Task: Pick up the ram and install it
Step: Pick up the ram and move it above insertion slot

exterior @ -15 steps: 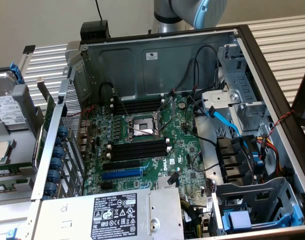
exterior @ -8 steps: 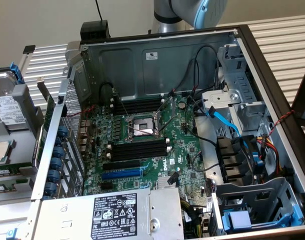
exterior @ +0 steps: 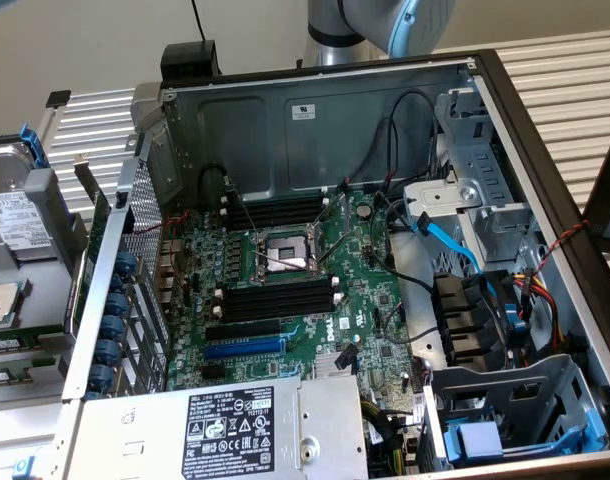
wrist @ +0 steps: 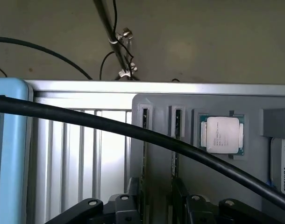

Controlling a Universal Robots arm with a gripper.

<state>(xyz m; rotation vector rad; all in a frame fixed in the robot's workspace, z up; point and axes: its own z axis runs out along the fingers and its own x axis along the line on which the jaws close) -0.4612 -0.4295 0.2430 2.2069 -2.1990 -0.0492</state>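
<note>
Now: gripper spread outside the case, ram on edge in its tray slot

Largest first: the computer case (exterior: 285, 120) lies with its lid off and its rim open all round. There is free room above the motherboard (exterior: 365, 290), and a crowd of cables (exterior: 455, 250) against the case's drive-bay side. Along the case's near edge sits the power supply (exterior: 325, 430), its black label too small to read. Just outside the case, at the exterior view's left, lies the grey tray (exterior: 60, 225). The arm (exterior: 385, 20) shows as a grey joint with a blue cap beyond the case's far wall. In that tray (seen from the wrist) a hard drive (wrist: 281, 172) reads TOSHIBA and a processor (wrist: 220, 134) lies flat. The ram (wrist: 145, 122) stands on edge in a narrow slot there, a second stick (wrist: 177, 122) in the next slot. The gripper (wrist: 159, 207) hangs over those slots, fingers (wrist: 133, 200) spread, pinching nothing. A black cable (wrist: 86, 119) crosses before it.
</note>
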